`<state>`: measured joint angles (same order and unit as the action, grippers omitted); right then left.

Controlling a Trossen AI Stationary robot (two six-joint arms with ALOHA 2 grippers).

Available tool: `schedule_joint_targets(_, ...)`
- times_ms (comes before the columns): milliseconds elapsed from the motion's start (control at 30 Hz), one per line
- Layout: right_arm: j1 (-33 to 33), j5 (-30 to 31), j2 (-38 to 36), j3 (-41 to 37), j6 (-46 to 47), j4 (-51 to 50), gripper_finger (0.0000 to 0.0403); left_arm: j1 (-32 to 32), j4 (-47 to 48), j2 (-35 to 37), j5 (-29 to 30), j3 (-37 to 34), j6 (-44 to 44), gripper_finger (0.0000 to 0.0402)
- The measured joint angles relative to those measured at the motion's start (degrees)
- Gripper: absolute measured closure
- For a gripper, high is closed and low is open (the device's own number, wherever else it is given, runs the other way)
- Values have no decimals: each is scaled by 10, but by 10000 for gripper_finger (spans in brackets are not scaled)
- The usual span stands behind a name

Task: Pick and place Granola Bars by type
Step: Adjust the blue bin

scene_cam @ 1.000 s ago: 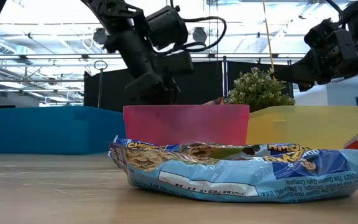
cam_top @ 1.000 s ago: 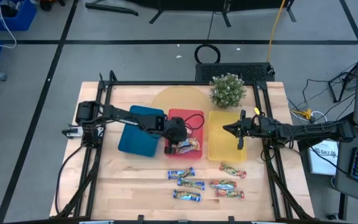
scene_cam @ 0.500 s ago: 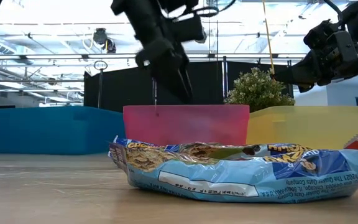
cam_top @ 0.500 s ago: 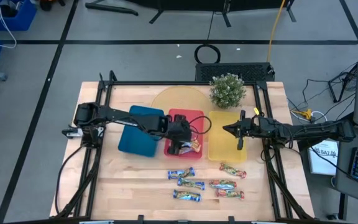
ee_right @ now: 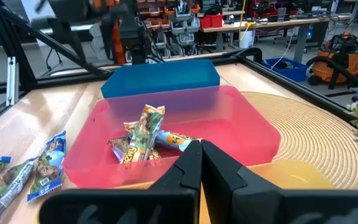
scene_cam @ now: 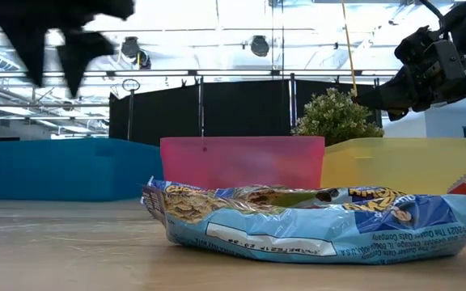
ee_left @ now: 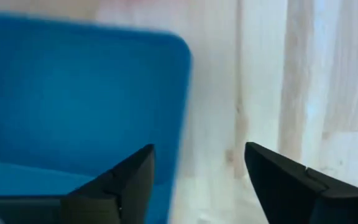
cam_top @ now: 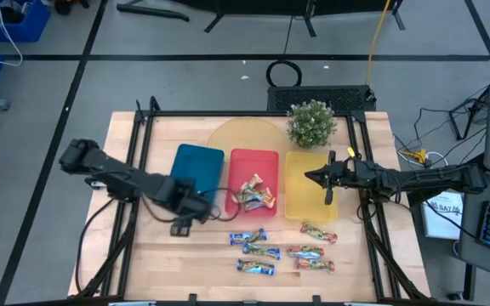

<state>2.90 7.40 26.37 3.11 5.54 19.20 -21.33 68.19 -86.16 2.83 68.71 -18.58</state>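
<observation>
Three gold-wrapped granola bars (cam_top: 254,191) lie piled in the red tray (cam_top: 238,161); the right wrist view shows them too (ee_right: 143,140). Three blue-wrapped bars (cam_top: 256,252) and three red-green bars (cam_top: 311,251) lie on the wood near the front edge, one blue bar (scene_cam: 314,222) right before the low camera. My left gripper (ee_left: 197,168) hangs open and holds nothing, pointing down above the blue tray's near edge; from above it shows as (cam_top: 185,211). My right gripper (ee_right: 201,158) is shut and held level over the yellow tray (cam_top: 300,204).
A potted plant (cam_top: 311,123) stands beside a round woven mat (cam_top: 232,136) behind the trays. The three trays sit side by side at mid-table. Bare wood (cam_top: 177,255) lies left of the loose bars.
My left gripper has opened above the red tray, leaving a gold bar there. It then rose and swung fast toward the table's left and near edge, tipping to point straight down. It now hangs over the blue tray's near edge.
</observation>
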Motion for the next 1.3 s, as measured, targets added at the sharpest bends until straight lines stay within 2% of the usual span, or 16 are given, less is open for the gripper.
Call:
schedule_joint_targets(167, 0, 0, 0, 0, 13, 12, 403, -42, -45, 43, 22, -83, -30, 172)
schedule_joint_targets(267, 0, 0, 0, 0, 13, 25, 403, -38, -50, 46, 31, -106, -35, 174)
schedule_joint_targets(533, 0, 0, 0, 0, 24, 16, 403, -13, -81, 47, 3, -170, -39, 174)
schedule_joint_targets(733, 0, 0, 0, 0, 21, 11, 403, -2, -100, 47, -19, -196, -65, 174)
schedule_joint_targets(900, 0, 0, 0, 0, 18, 11, 403, -1, -108, 47, -28, -197, -133, 182)
schedule_joint_targets(1000, 0, 0, 0, 0, 17, 11, 403, -1, -124, 47, -29, -197, -170, 215)
schedule_joint_targets(1300, 0, 0, 0, 0, 17, 11, 403, -1, -158, 47, -29, -197, -176, 374)
